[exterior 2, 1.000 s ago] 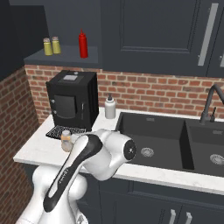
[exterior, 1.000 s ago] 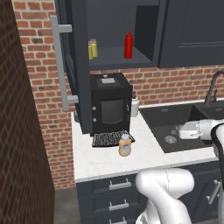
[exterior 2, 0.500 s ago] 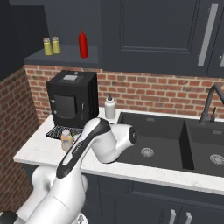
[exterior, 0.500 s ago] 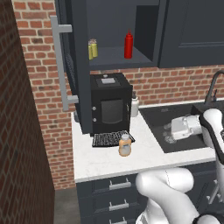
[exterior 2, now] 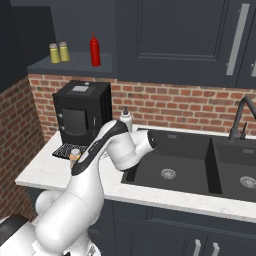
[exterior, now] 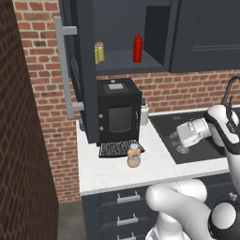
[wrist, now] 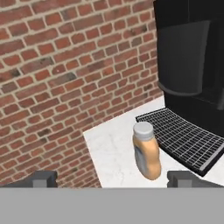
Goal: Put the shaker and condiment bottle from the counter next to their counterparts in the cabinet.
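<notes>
— Swinging in from over the sink [exterior 2: 170, 160], the arm [exterior: 220, 126] has turned its wrist toward the coffee machine [exterior: 118, 110] since a second ago; the condiment bottle [exterior: 134, 156] has not shifted.

— Where does that bottle stand?

— Upright on the counter [exterior: 117, 178], just in front of the coffee machine, touching or nearly touching the front edge of its black drip grid [exterior: 117, 148].

— And the gripper [wrist: 113, 179]?

— Its jaws are spread wide and hold nothing. In the hand view the bottle stands ahead of the fingertips [wrist: 41, 178], roughly between their lines, apart from both.

— What about the cabinet [exterior: 122, 63]?

— It hangs right above the coffee machine, its door swung out to the machine's left with the long grey handle [exterior: 65, 70] showing. On the shelf, the left shaker [exterior 2: 54, 53] and the right shaker [exterior 2: 64, 51] stand side by side, both yellow with grey caps; which is the task's own, the pictures do not settle. The red bottle [exterior 2: 94, 50] stands near them, toward the sink side.
</notes>
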